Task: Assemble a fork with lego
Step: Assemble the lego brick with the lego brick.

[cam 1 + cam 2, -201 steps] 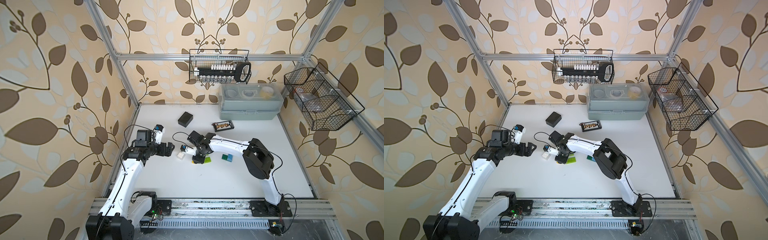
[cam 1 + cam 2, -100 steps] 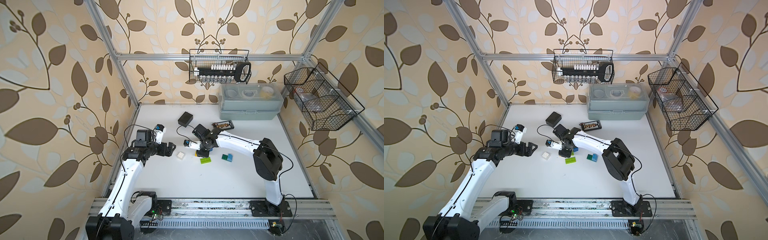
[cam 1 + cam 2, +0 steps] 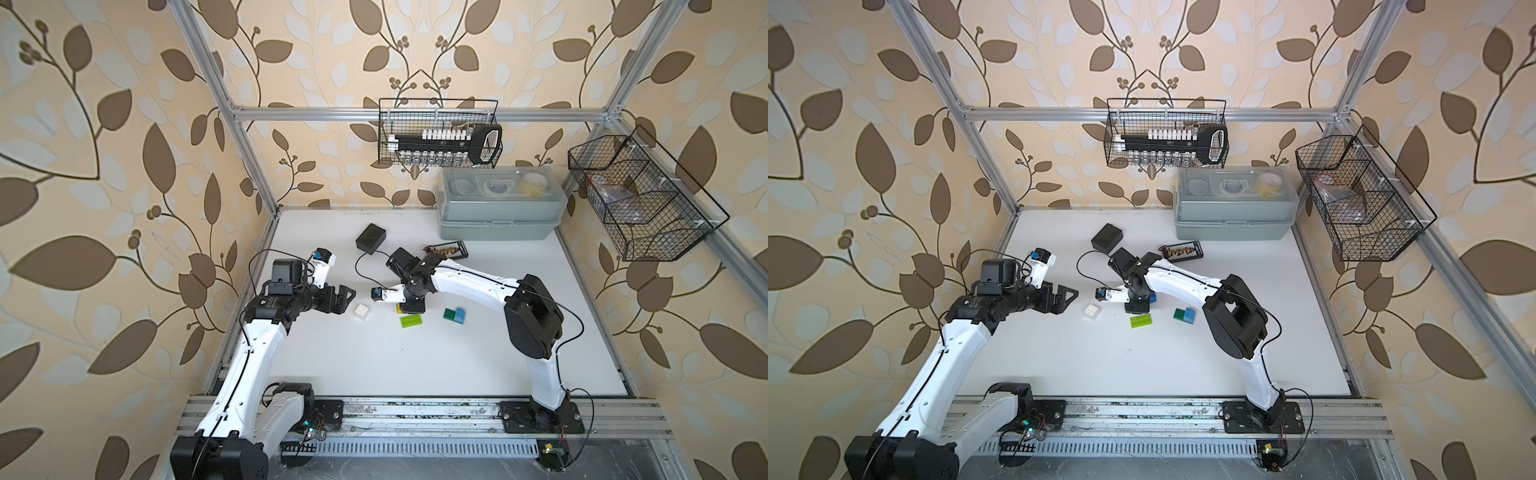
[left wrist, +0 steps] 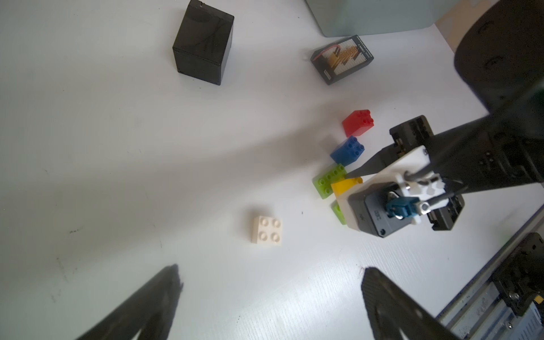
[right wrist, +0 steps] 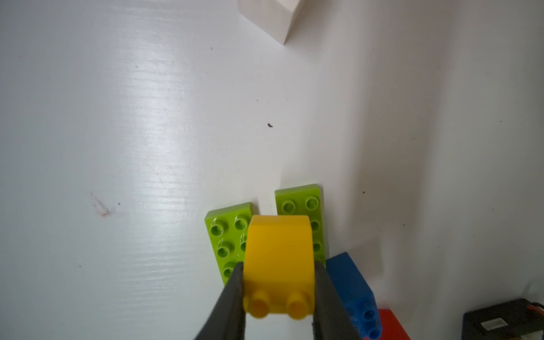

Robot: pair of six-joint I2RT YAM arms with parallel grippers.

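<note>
The lego bricks lie loose and no joined fork is in view. My right gripper [image 5: 279, 269] is shut on a yellow brick [image 5: 278, 253], studs toward the camera, over two lime bricks [image 5: 225, 235] [image 5: 297, 200]. A blue brick [image 5: 350, 282] and a red one [image 5: 391, 326] lie beside them. In both top views this gripper [image 3: 409, 307] [image 3: 1137, 306] points down near a lime brick [image 3: 411, 321]. Dark-green [image 3: 449, 313] and light-blue [image 3: 459, 316] bricks touch to its right. The white brick [image 4: 267, 230] lies just ahead of my open, empty left gripper [image 4: 270, 273] [image 3: 347, 296].
A black box [image 3: 371, 237] and a small black tray [image 3: 446, 250] sit behind the bricks. A grey lidded case [image 3: 500, 208] stands at the back right. Wire baskets hang on the back wall [image 3: 440, 133] and the right wall [image 3: 640, 199].
The right arm's elbow has swung out to the right, and its gripper has risen, still shut, and moved back behind the near lime brick. The left arm and the white brick have not moved.
</note>
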